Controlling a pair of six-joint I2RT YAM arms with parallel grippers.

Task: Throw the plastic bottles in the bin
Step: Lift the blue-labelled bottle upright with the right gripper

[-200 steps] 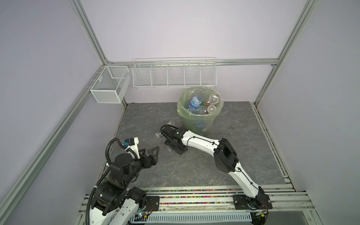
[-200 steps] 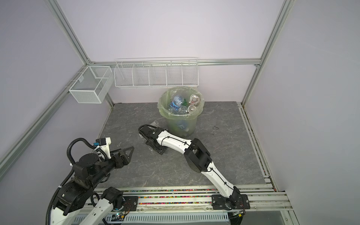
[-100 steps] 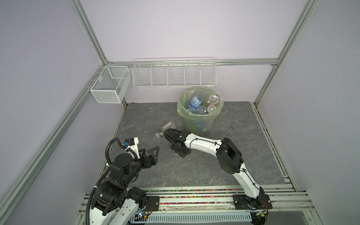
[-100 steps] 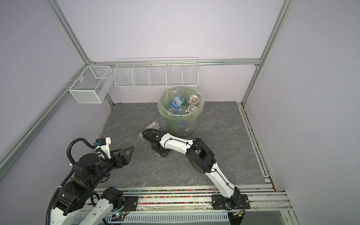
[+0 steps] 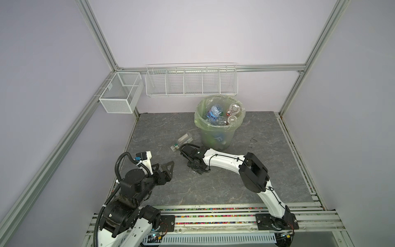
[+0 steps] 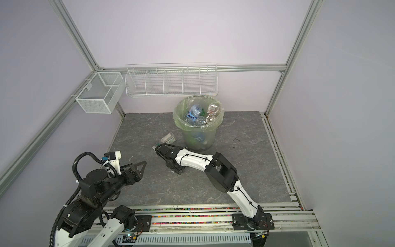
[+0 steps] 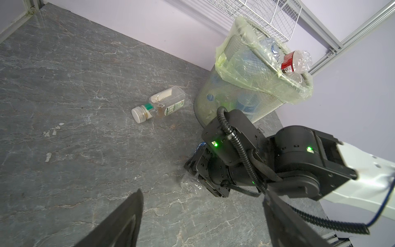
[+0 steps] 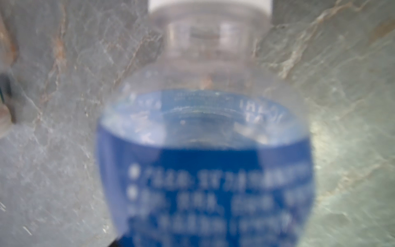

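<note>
Right wrist view shows a blue-labelled bottle [image 8: 203, 160] lying close beneath the right gripper [image 7: 203, 177], whose jaws are hidden, so its grip cannot be told, while the left gripper [image 5: 163, 169] stands wide apart and a white-capped bottle [image 7: 162, 104] lies beside the part-filled bin [image 7: 235, 100].

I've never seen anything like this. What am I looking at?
Two robot arms work over a grey table. Two pictures look down from overhead; the other two come from a camera on each arm's wrist. The left gripper is open and empty. The right gripper is down over a blue-labelled bottle, which fills its wrist camera; whether it grips yet is unclear. A white-capped bottle lies beside the green-lined bin, which already holds several bottles.
</note>
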